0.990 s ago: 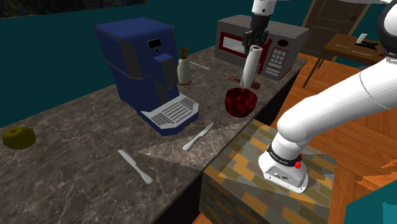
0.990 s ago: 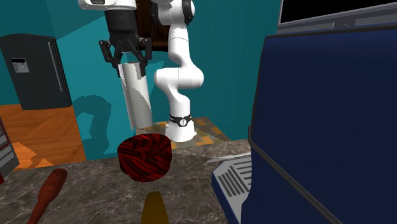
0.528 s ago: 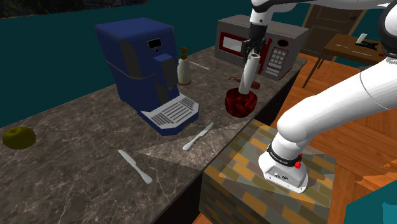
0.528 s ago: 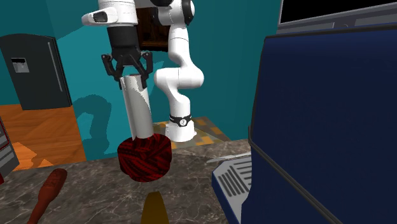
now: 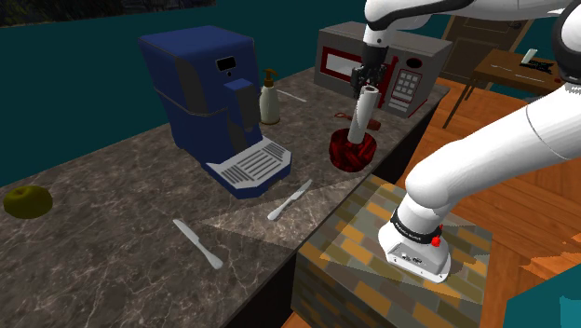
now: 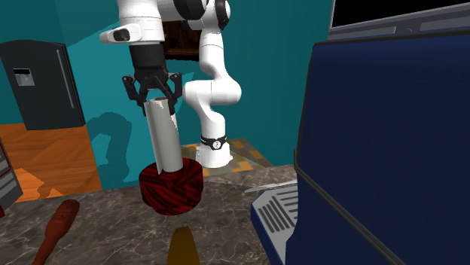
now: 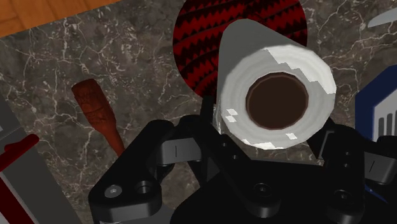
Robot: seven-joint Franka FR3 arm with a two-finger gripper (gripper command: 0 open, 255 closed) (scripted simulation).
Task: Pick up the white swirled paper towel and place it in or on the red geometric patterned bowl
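While the black claw [image 6: 153,96] pinches the upper end of the paper towel roll [image 6: 166,137] between its two fingers, the roll hangs slightly tilted beneath it. Seen along the claw in the wrist view, the roll's near end is white and grey around a brown core. Directly under the claw sits the bowl [image 6: 172,190], red with black zigzags. The roll's lower end reaches the bowl's rim; whether it touches the inside cannot be told. Just beside the bowl, a reddish-brown utensil [image 7: 97,113] lies flat on the dark marbled counter [image 7: 57,60]. Behind the claw in the shoulder view stands a grey microwave [image 5: 414,67] with a red-framed door. Farther off along the counter stands a blue coffee machine [image 5: 207,93], with a pale bottle [image 5: 269,99] between it and the microwave. Well away from the claw, in front of the machine, lie two pale pieces of cutlery [image 5: 290,199] [image 5: 197,244]. Farthest of all rests a green fruit [image 5: 27,200] at the counter's end. On the near side, the patterned stand [image 5: 346,244] carries the arm's base.
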